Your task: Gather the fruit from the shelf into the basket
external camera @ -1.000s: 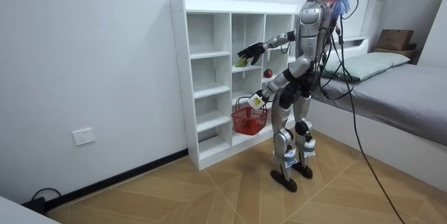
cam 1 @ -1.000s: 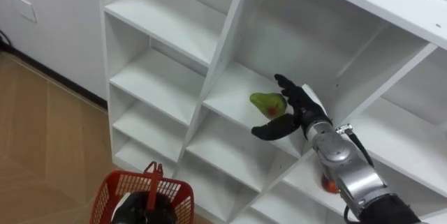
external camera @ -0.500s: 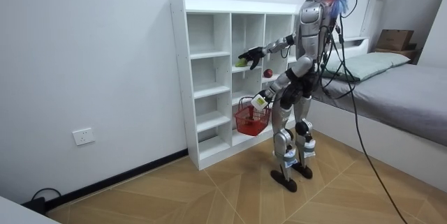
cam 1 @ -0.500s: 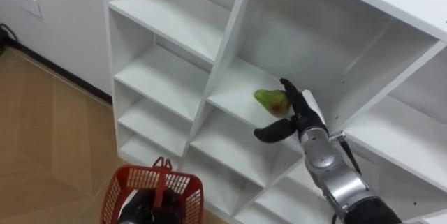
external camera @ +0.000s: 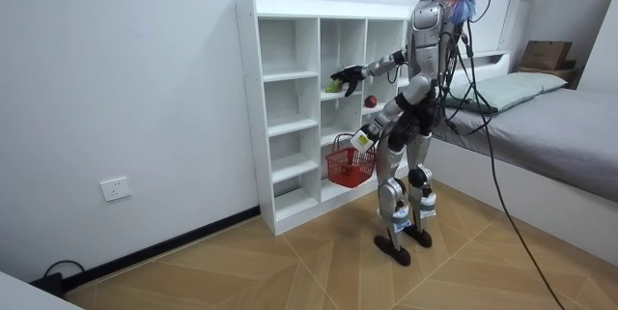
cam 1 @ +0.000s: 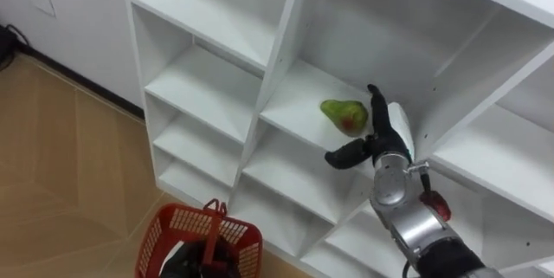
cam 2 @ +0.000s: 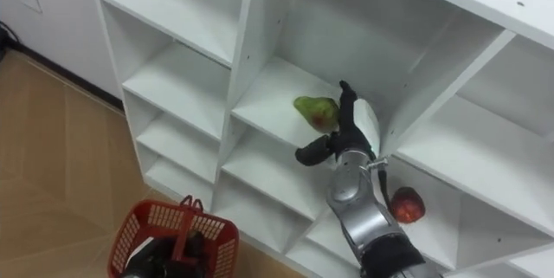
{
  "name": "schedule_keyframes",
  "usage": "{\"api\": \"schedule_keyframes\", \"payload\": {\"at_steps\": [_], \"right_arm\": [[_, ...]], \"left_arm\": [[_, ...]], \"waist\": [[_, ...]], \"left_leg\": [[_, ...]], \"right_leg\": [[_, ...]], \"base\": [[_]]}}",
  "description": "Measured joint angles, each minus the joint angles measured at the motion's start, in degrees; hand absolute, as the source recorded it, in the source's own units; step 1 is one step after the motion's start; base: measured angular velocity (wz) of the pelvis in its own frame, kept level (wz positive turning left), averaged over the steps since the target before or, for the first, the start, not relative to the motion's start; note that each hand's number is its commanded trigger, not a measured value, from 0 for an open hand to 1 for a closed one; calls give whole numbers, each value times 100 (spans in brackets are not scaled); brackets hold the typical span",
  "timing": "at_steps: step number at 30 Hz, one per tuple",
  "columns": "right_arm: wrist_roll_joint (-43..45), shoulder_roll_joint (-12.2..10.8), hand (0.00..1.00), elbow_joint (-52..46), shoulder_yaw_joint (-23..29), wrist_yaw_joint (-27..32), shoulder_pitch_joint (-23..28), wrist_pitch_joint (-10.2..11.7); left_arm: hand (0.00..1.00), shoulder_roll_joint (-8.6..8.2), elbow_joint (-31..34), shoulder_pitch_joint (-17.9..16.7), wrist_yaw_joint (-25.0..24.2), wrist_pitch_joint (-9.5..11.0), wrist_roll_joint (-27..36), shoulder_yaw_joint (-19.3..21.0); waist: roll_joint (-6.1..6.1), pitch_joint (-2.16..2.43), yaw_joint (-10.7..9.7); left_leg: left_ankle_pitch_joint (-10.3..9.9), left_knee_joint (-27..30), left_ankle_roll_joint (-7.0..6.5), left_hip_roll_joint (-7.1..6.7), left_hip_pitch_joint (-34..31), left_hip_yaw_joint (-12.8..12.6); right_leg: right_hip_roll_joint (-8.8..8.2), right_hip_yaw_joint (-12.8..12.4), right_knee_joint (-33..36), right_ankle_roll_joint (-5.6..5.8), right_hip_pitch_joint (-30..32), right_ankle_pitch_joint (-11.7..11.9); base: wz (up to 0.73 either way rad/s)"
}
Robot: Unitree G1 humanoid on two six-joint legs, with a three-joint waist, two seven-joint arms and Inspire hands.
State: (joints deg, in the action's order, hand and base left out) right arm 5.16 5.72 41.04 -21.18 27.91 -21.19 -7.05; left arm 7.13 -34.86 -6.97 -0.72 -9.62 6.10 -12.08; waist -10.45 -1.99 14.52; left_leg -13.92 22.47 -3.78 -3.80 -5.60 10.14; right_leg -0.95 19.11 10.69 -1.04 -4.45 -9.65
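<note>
- Fingers (cam 1: pixel 377 109) of the right hand (cam 1: pixel 379 144) are stretching out straight, with the thumb splaying wide to the left, and are gripping nothing.
- They are standing just beside the right side of the green pear (cam 1: pixel 343 115); whether they are touching it cannot be told.
- The pear, which has a reddish patch, is lying on a shelf in the middle column of the white closet (cam 1: pixel 284 48).
- A red apple (cam 2: pixel 405 204) is sitting in the column to the right, on a lower shelf, close to the right forearm.
- The left hand (external camera: pixel 361 140) is curling round the handle of the red basket (cam 1: pixel 186 224), which is hanging low in front of the closet.
- The robot is standing upright on the wooden floor (cam 1: pixel 61 165), facing the closet, with a bed (external camera: pixel 555 122) behind it.
</note>
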Motion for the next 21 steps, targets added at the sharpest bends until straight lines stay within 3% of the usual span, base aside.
{"api": "schedule_keyframes", "payload": {"at_steps": [7,21], "right_arm": [[-21,-108,0,133,-6,311,-137,3],[-621,-110,0,137,-5,240,-270,16]], "left_arm": [[100,-2,5,56,13,2,110,-209],[100,-93,-30,138,42,12,99,-240]], "waist": [[38,2,10],[-18,7,-5]], "left_leg": [[40,20,5,9,-238,-41],[111,-122,-30,13,-294,-209]], "right_leg": [[-6,-42,56,-19,268,11],[-75,-70,106,-7,465,32]], "base": [[-2],[-6]]}}
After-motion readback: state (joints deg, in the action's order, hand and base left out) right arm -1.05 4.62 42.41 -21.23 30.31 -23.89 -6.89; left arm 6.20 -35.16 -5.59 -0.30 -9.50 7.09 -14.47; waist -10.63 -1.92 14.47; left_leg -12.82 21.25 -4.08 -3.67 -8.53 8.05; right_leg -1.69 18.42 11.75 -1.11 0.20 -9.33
